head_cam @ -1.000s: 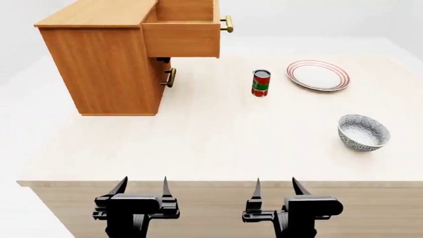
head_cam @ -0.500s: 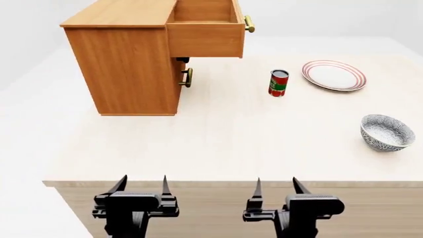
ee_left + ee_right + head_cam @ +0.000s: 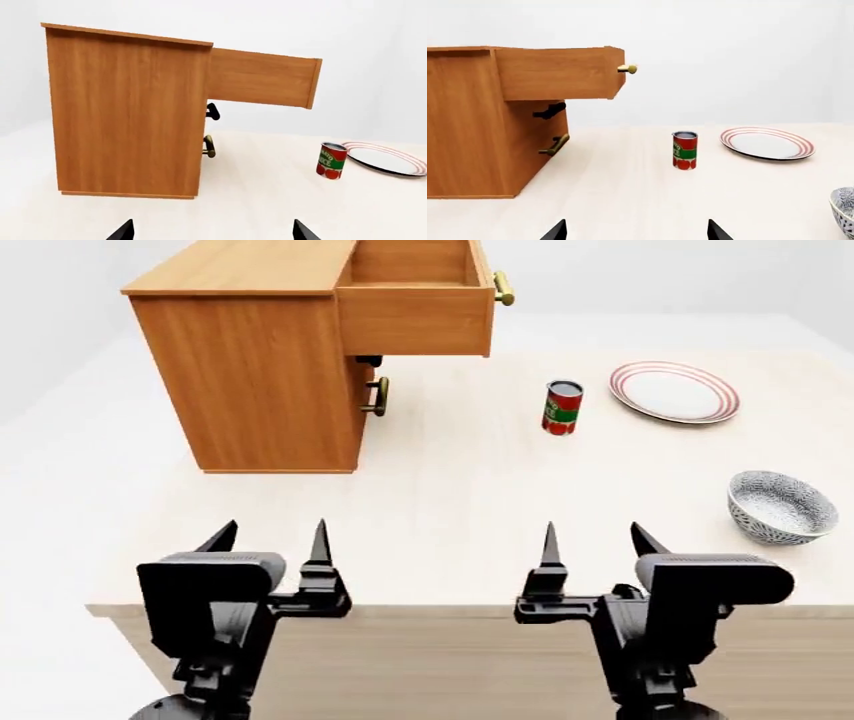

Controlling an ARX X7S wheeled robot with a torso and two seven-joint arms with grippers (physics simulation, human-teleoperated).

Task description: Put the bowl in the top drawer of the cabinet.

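Observation:
The speckled blue-grey bowl [image 3: 782, 506] sits upright on the table at the right, and its rim shows at the edge of the right wrist view [image 3: 845, 209]. The orange-brown cabinet [image 3: 254, 370] stands at the back left with its top drawer [image 3: 415, 305] pulled out, brass handle [image 3: 503, 287] at its front. From the side, the drawer [image 3: 263, 77] juts out of the cabinet [image 3: 127, 110]. My left gripper [image 3: 271, 535] and right gripper [image 3: 593, 537] hang open over the table's near edge, both empty and well short of the bowl.
A red can [image 3: 562, 407] stands mid-table, right of the cabinet. A red-rimmed white plate [image 3: 674, 392] lies behind the bowl. The lower drawer's brass handle [image 3: 382, 396] shows under the open drawer. The table's front edge [image 3: 441, 610] runs beneath my grippers.
Both arms have risen and reached forward over the table's near edge. The head view shifted earlier, moving the scene rightward; it has held still since.

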